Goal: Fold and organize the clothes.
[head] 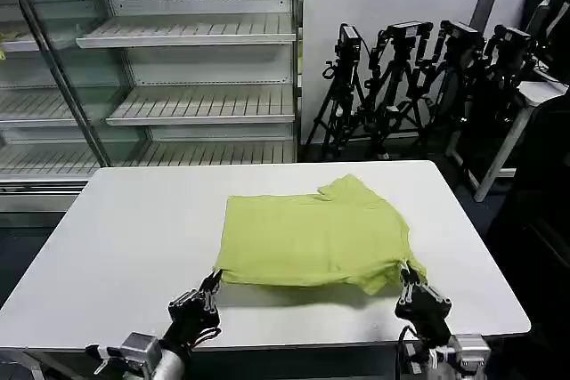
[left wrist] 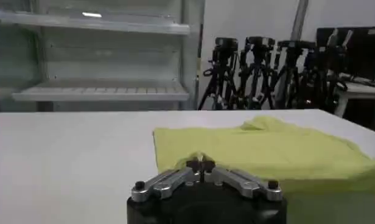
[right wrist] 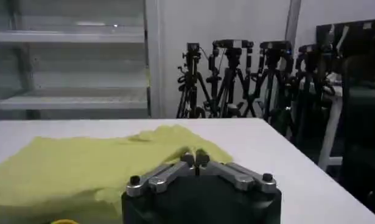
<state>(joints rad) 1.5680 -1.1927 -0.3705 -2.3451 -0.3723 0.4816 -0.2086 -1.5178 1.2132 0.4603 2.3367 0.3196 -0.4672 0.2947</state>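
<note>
Both pincers sit clenched at the shirt's [head: 313, 239] near hem: left pincer [head: 214, 281] at 7 o'clock, right pincer [head: 411, 278] at 5, apparently grasping cloth. Lift both evenly and carry the hem toward 12 across the tabletop [head: 125, 229], keeping it taut.

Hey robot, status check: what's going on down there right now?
Left end effector and right end effector shut on near corners of T-shirt. Shirt partly folded on table. Nothing obstructing.

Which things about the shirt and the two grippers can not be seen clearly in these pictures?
- T-shirt: any print; no view shows one.
- Left gripper: the near-left shirt corner, covered by its fingertips in the head view.
- Right gripper: the near-right corner, covered by its body in the right wrist view.
</note>
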